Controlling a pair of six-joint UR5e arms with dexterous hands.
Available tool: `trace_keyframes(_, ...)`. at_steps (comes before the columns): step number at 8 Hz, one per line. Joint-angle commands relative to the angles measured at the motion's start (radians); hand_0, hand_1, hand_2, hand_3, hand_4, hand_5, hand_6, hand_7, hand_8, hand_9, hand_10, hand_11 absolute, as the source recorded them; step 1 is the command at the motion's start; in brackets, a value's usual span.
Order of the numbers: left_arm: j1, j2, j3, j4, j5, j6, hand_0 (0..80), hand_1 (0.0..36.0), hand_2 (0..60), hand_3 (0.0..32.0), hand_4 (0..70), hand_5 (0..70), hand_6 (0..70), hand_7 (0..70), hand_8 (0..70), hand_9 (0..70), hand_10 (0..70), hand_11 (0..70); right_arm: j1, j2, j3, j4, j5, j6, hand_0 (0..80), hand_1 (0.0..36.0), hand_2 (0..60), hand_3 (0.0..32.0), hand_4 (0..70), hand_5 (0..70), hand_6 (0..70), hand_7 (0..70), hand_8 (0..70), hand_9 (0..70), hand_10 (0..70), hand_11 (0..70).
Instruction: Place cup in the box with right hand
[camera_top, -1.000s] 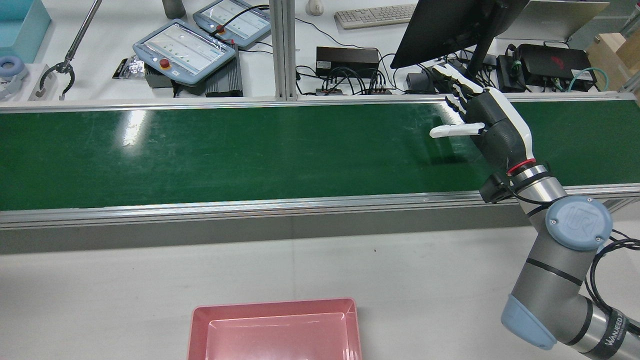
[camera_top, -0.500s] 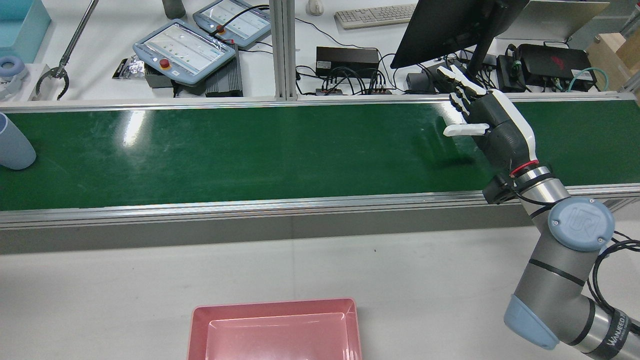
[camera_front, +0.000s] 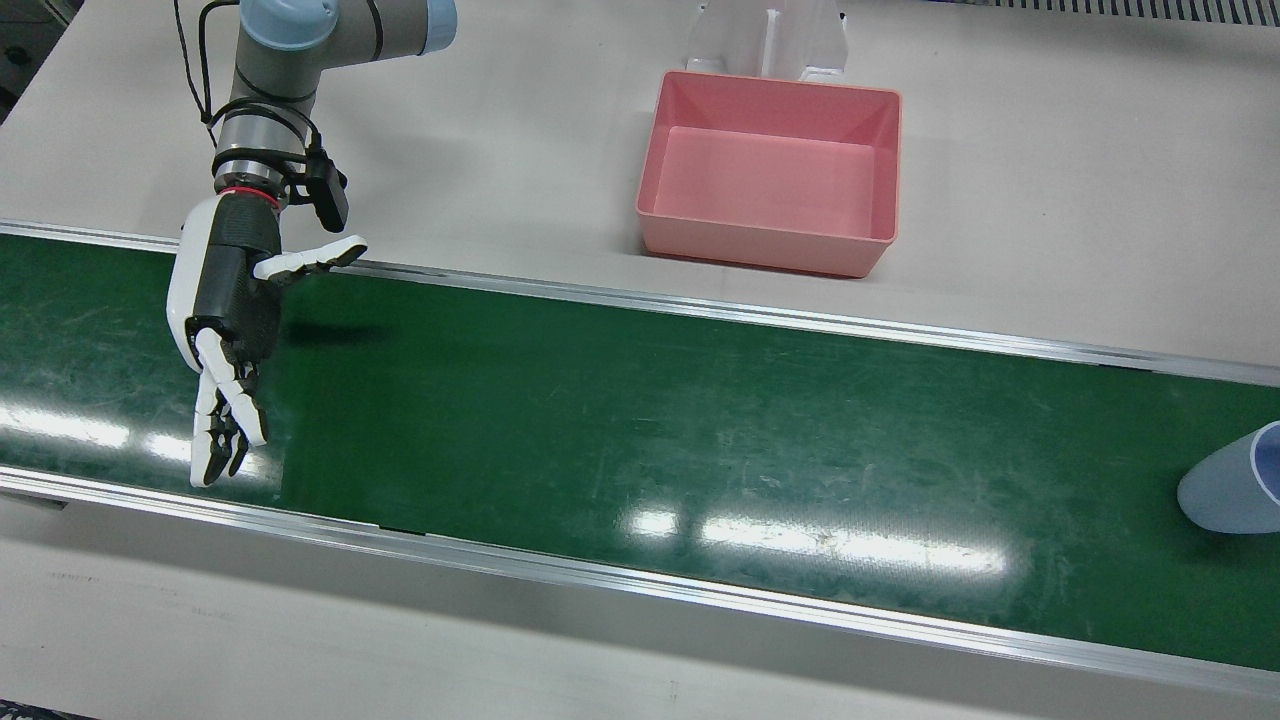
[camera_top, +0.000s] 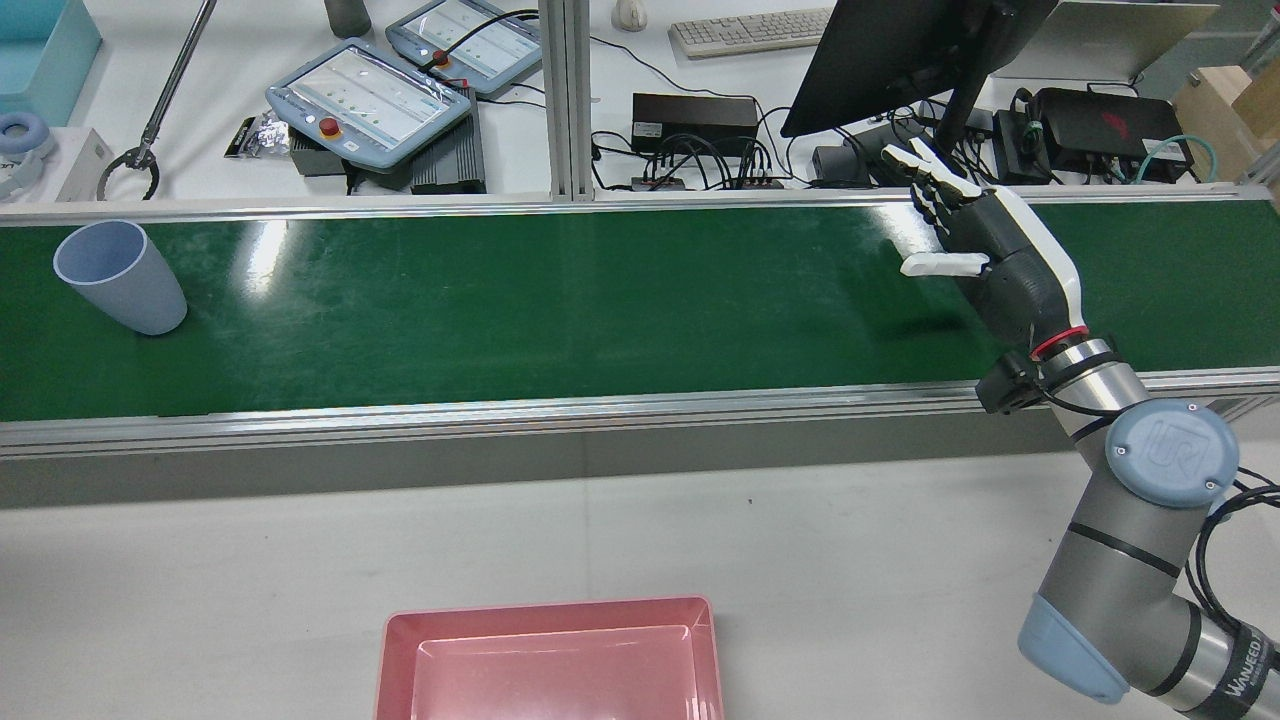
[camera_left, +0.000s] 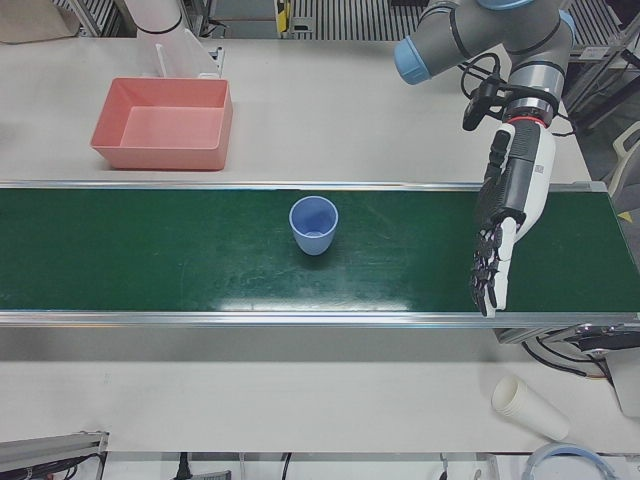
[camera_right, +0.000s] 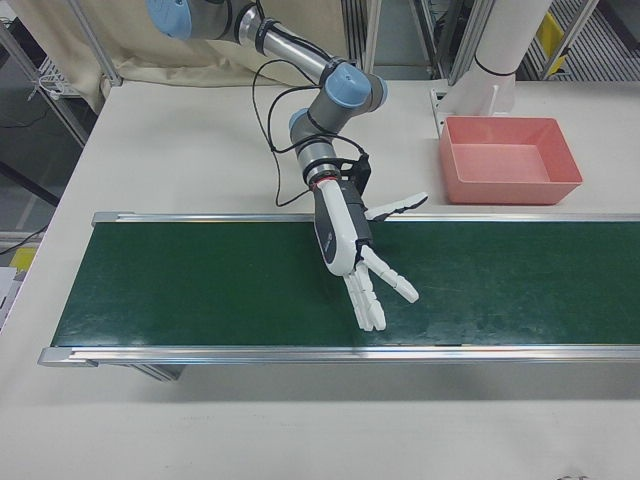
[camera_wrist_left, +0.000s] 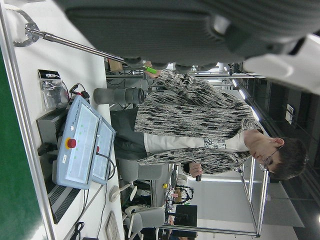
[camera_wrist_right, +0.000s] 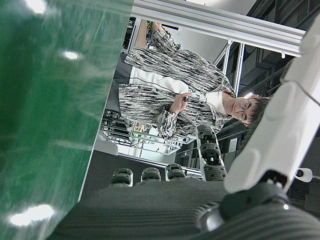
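Waiting over the belt (camera_top: 550, 300), your right hand (camera_top: 985, 255) was wide open and held nothing, its fingers (camera_front: 225, 420) stretched out and the thumb off to one side. The cup (camera_top: 120, 275) stood upright, mouth up, on the same belt but well apart from that hand, toward the other end. Your left hand (camera_left: 497, 235) hung just as open and empty beyond the cup. The box (camera_top: 550, 610) sat empty on the counter, off the belt on the robot's side.

Timing looked like the main risk. If the belt carried the cup along, a late or early close would have missed it. The cup seemed tall and light, so a stiff finger striking its rim could have tipped it and sent it rolling. A pinch too high on the wall might have let it slip during the carry. The lift also had to clear the belt's rail, or the cup's base could have caught there before it reached the box.
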Motion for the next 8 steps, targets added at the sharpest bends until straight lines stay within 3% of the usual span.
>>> trace_keyframes(1,0.000,0.000,0.002,-0.001,0.000,0.000,0.0,0.0,0.0,0.0,0.0,0.0,0.0,0.0,0.0,0.0,0.0,0.0,-0.008,-0.011,-0.002,0.000,-0.002,-0.008,45.8,8.7,0.0,7.8,0.0,4.3,1.4,7.2,3.3,0.0,1.8,3.7)
trace_keyframes(4,0.000,0.000,0.000,-0.001,0.000,0.000,0.0,0.0,0.0,0.0,0.0,0.0,0.0,0.0,0.0,0.0,0.0,0.0,-0.018,-0.008,-0.024,0.000,-0.002,-0.003,45.6,8.8,0.0,10.8,0.0,4.4,1.0,6.8,3.3,0.0,1.8,3.8)
trace_keyframes(8,0.000,0.000,0.000,0.000,0.000,0.000,0.0,0.0,0.0,0.0,0.0,0.0,0.0,0.0,0.0,0.0,0.0,0.0,-0.018,-0.008,-0.021,0.000,-0.002,-0.003,45.7,8.8,0.0,9.2,0.0,4.4,1.0,5.9,3.2,0.0,1.4,3.2)
